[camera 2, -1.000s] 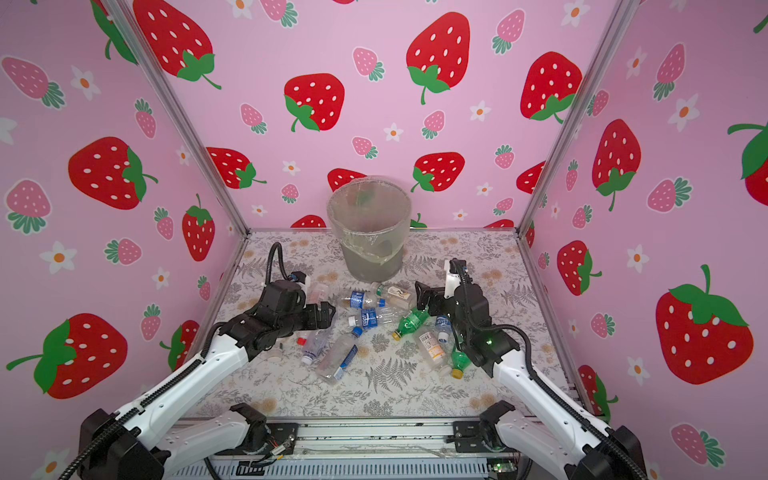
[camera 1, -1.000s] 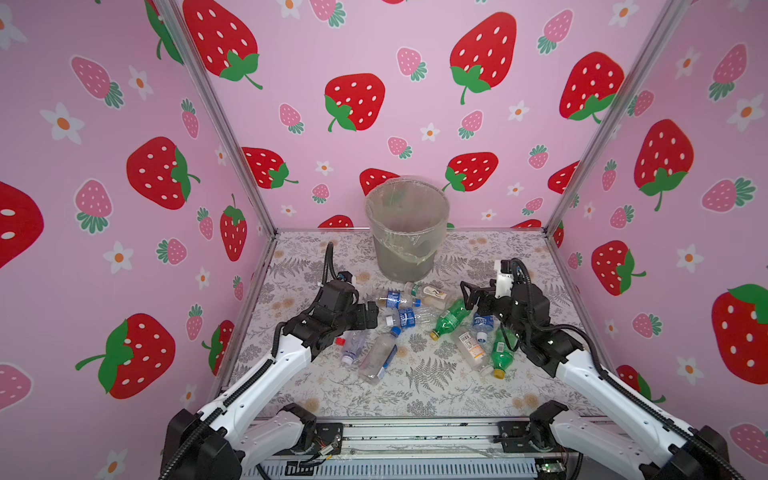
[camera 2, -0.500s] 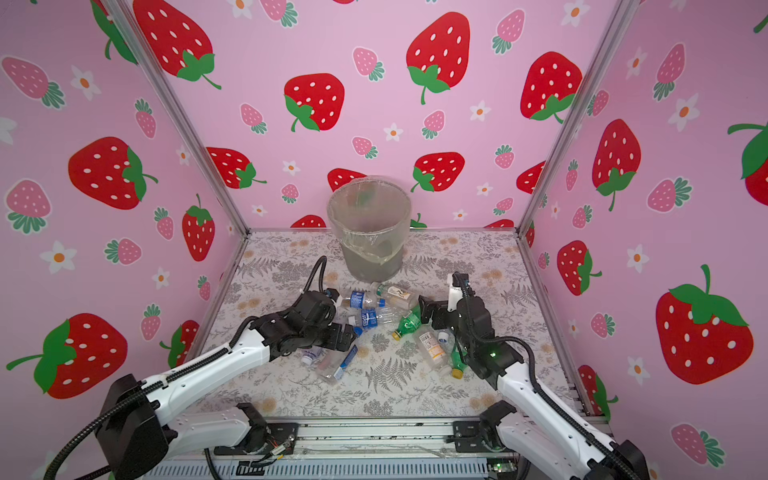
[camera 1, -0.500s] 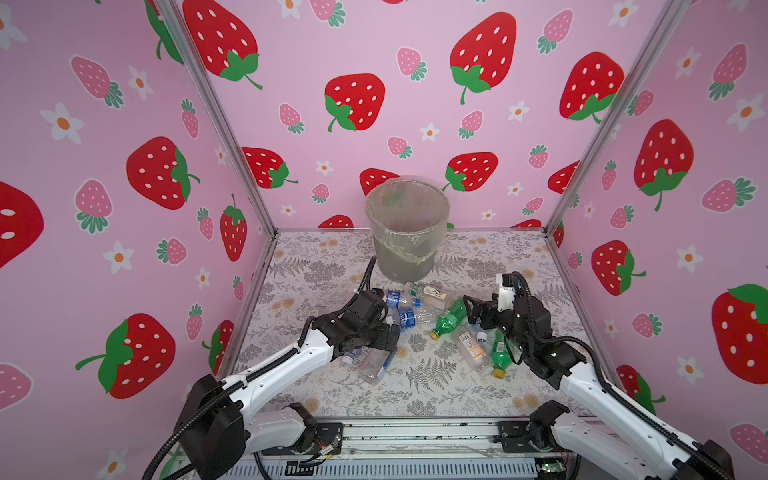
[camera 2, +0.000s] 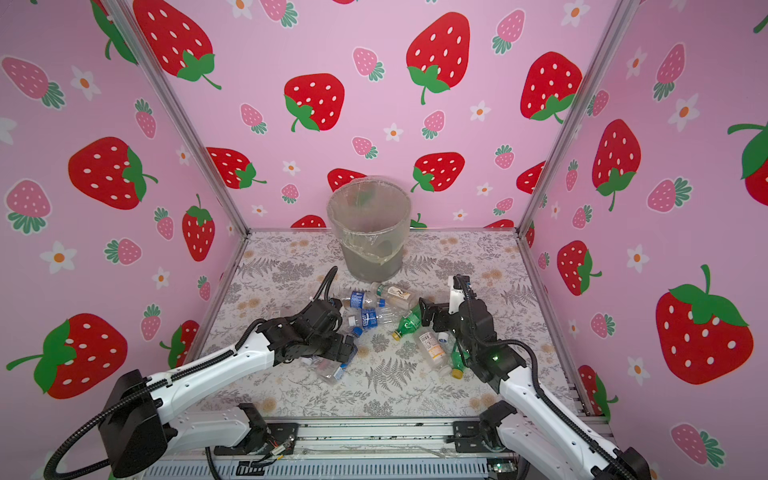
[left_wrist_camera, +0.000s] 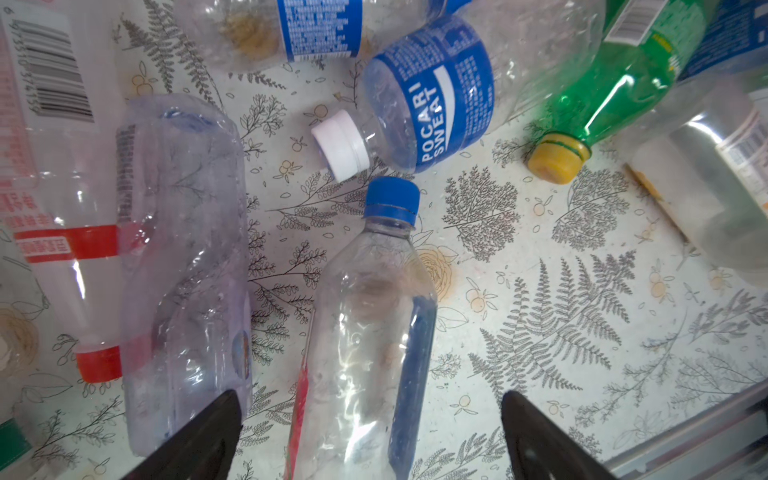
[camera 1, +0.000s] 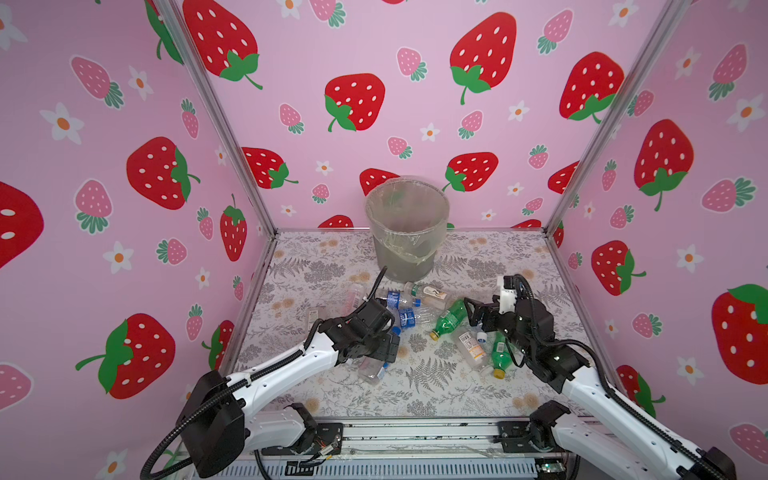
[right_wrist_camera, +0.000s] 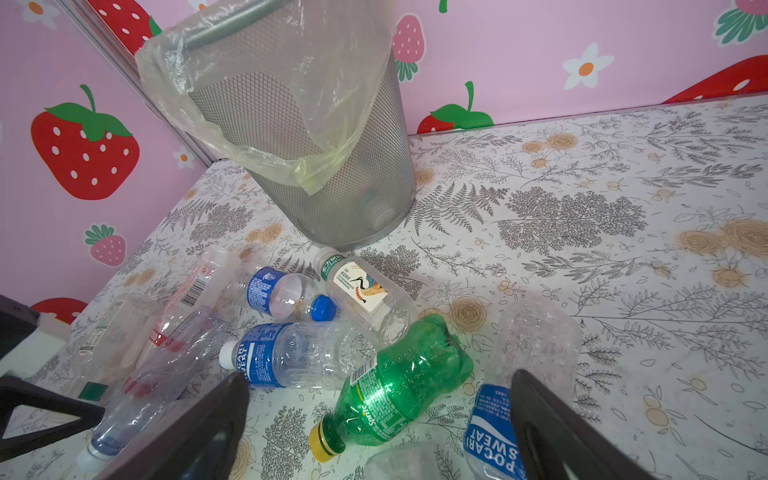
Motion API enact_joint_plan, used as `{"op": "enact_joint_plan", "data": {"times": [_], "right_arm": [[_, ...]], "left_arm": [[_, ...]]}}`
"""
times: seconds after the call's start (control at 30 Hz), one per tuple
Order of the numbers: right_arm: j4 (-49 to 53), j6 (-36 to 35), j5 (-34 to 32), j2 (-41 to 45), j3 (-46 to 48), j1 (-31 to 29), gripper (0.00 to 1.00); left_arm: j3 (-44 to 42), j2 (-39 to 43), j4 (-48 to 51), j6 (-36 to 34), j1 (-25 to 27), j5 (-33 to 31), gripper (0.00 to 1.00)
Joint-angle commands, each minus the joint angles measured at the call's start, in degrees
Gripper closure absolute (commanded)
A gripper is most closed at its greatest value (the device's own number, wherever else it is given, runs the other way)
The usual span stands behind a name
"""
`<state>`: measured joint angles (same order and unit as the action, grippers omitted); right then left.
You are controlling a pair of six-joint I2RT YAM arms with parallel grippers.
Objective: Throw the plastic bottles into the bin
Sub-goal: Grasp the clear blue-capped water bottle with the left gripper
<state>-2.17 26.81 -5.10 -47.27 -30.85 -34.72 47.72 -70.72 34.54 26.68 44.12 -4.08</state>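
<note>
The plastic bottles (camera 1: 409, 318) lie on their sides in a loose heap at the middle of the surface (camera 1: 478, 257). They are just in front of the mesh bin (camera 1: 409, 253), which stands upright at the middle of the far edge with a clear bag folded over its rim. No bottle is in a grip, so the step in hand looks like the reach for a grab.

The left jaws stand wide apart and point down. They straddle a clear blue-capped bottle (left_wrist_camera: 370, 324) without clamping it, and a Pocari Sweat bottle (left_wrist_camera: 432, 104) lies just past its cap. The right jaws are also apart and empty, aimed at a green Sprite bottle (right_wrist_camera: 395, 382) with a yellow cap.

Next, I judge, each arm must drop, close across a bottle's body, then lift it well above the tall rim. The thin, crumpled plastic may buckle or slip.

The surface carries a grey fern-and-flower print. Pink strawberry-patterned walls (camera 1: 374, 50) enclose three sides, joined by metal corner posts (camera 1: 227, 137).
</note>
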Motion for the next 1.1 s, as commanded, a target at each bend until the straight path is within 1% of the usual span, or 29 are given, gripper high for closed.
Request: {"op": "enact_joint_plan", "data": {"times": [0.0, 0.13, 0.43, 0.67, 0.83, 0.93, 1.07], "right_arm": [[0.2, -0.58, -0.35, -0.36, 0.02, 0.28, 0.01], [-0.72, 0.0, -0.17, -1.04, 0.46, 0.27, 0.01], [-1.03, 0.35, 0.36, -1.73, 0.7, 0.29, 0.01], [-1.15, 0.35, 0.27, -2.21, 0.75, 0.27, 0.01], [-1.34, 0.35, 0.35, -2.35, 0.56, 0.28, 0.01], [-1.52, 0.44, 0.36, -2.51, 0.61, 0.27, 0.01], [-1.6, 0.7, 0.53, -2.83, 0.28, 0.28, 0.01]], "left_arm": [[-0.97, 1.05, 1.7, 3.33, 0.32, -0.75, 0.01], [-1.99, 1.04, -0.09, 6.35, 0.38, 2.22, 0.01], [-3.51, -1.15, 1.08, 6.97, 1.71, 1.45, 0.01], [-5.61, -0.83, 0.97, 8.22, 2.85, 1.61, 0.0], [-7.56, 0.09, 0.38, 8.97, 3.52, 1.62, 0.04], [-8.33, -0.43, -0.49, 9.97, 3.79, 1.45, 0.11], [-8.97, -2.82, -2.01, 11.52, 4.44, 0.94, 0.15]]}}
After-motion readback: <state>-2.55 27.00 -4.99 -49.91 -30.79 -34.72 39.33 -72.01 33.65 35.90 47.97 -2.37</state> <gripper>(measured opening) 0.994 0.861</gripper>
